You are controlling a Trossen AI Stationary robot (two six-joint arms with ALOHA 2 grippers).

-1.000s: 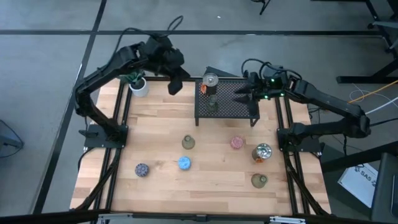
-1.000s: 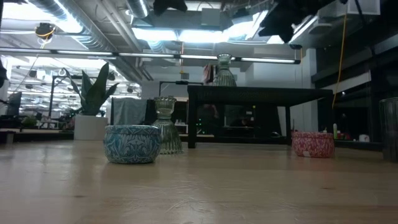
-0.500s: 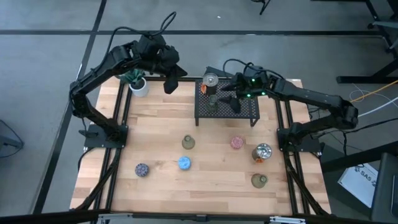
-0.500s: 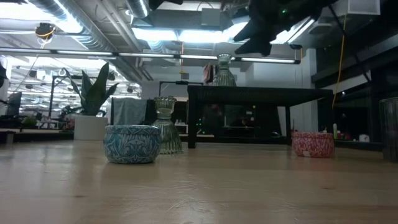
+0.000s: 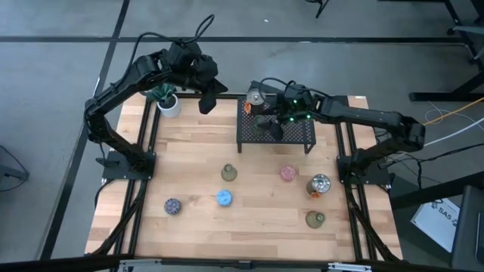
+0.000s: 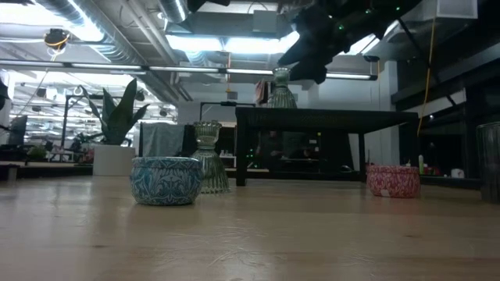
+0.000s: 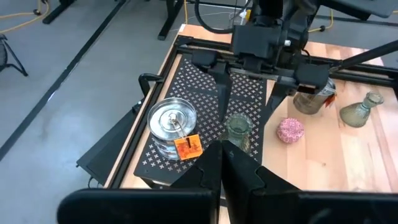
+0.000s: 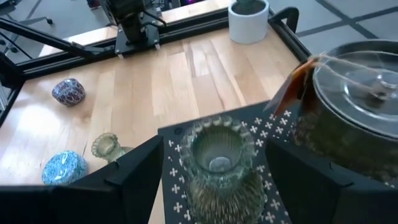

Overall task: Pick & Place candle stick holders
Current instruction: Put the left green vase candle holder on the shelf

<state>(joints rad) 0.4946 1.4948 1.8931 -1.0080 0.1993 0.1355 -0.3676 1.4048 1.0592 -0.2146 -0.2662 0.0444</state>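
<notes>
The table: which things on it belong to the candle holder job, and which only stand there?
Job:
green glass holder on the rack, between the open right gripper
silver holder on the rack
silver holder
green holders
pink holder
blue holder
speckled holder

Just there:
black rack
potted plant

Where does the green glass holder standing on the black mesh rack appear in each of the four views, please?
High view: green glass holder on the black mesh rack, under the right claw.
Low view: on the rack top, centre.
Left wrist view: mid-picture, beside the silvery holder.
Right wrist view: between the open fingers.
Shared landmark: the rack.
</notes>
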